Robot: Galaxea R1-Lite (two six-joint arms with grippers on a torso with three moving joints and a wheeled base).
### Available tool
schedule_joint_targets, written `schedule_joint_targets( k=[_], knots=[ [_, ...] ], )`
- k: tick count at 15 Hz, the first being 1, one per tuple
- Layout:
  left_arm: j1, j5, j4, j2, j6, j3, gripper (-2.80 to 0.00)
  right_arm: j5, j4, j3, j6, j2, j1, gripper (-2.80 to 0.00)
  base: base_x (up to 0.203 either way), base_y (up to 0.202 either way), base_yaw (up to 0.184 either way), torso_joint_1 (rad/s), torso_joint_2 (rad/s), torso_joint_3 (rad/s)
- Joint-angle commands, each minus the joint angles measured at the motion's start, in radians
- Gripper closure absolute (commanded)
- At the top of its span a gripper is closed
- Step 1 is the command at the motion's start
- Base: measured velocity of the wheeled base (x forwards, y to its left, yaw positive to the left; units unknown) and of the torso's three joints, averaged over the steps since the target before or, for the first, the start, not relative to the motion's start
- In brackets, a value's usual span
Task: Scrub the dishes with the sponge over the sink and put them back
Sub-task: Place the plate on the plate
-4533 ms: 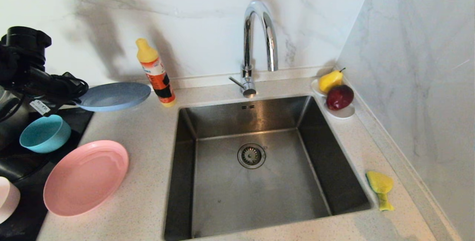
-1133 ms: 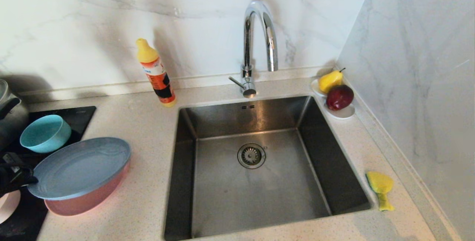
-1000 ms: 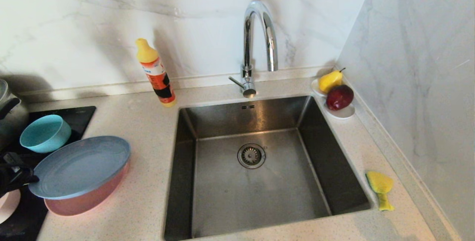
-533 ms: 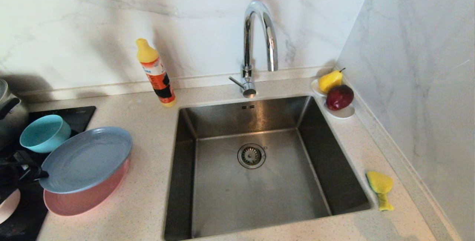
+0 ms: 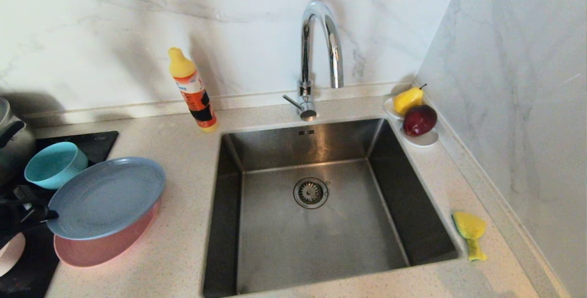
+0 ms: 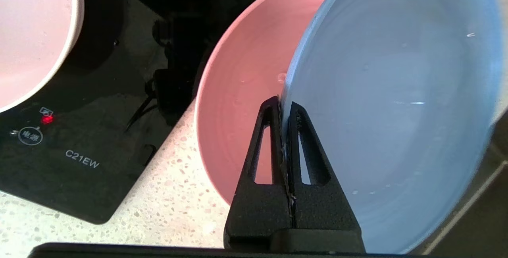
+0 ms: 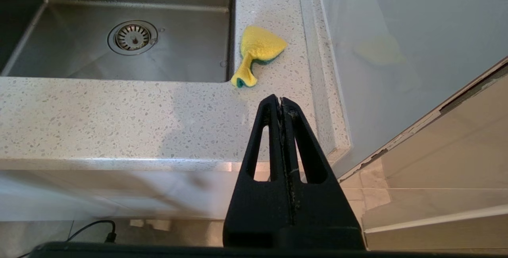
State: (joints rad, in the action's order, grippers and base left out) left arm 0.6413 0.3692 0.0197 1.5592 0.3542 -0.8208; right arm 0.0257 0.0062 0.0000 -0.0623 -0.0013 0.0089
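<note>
My left gripper [image 5: 43, 215] [image 6: 281, 103] is shut on the near-left rim of the grey-blue plate [image 5: 107, 197] [image 6: 393, 103]. It holds the plate slightly tilted right over the salmon-pink plate [image 5: 105, 248] [image 6: 238, 103] on the counter; I cannot tell whether the two touch. The teal bowl [image 5: 55, 164] sits on the black cooktop [image 5: 98, 144]. A pale pink bowl [image 5: 10, 252] [image 6: 31, 31] lies at the far left. The yellow sponge [image 5: 470, 231] [image 7: 258, 49] rests on the counter right of the sink [image 5: 316, 243]. My right gripper [image 7: 281, 100] is shut and empty, parked just above the counter near its front edge.
A chrome faucet [image 5: 316, 55] rises behind the sink. An orange detergent bottle [image 5: 192, 91] stands at the back left of it. A white dish [image 5: 424, 140] with a pear and an apple sits in the right corner. A metal pot [image 5: 11, 144] is at the far left.
The grey-blue plate came down from up by the bottle to over the salmon-pink plate. In the last second it shifted slightly right and back. The right arm stayed still.
</note>
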Motion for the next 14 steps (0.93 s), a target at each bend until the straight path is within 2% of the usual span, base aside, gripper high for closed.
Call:
schedule_joint_targets(
  k=[1,5,14],
  knots=[
    [0.009,0.001,0.017,-0.047,0.002,-0.012,0.00,0.000,0.000,0.000,-0.001,-0.001,0.000,0.00,0.000,0.000,0.000,0.000,0.00,0.000],
    [0.022,-0.002,0.081,-0.068,-0.024,0.001,0.00,0.000,0.000,0.000,-0.001,-0.002,0.000,0.00,0.000,0.000,0.000,0.000,0.00,0.000],
    [0.045,-0.006,0.066,0.006,-0.057,0.042,0.00,0.000,0.000,0.000,-0.001,-0.002,0.000,0.00,0.000,0.000,0.000,0.000,0.00,0.000]
  ],
)
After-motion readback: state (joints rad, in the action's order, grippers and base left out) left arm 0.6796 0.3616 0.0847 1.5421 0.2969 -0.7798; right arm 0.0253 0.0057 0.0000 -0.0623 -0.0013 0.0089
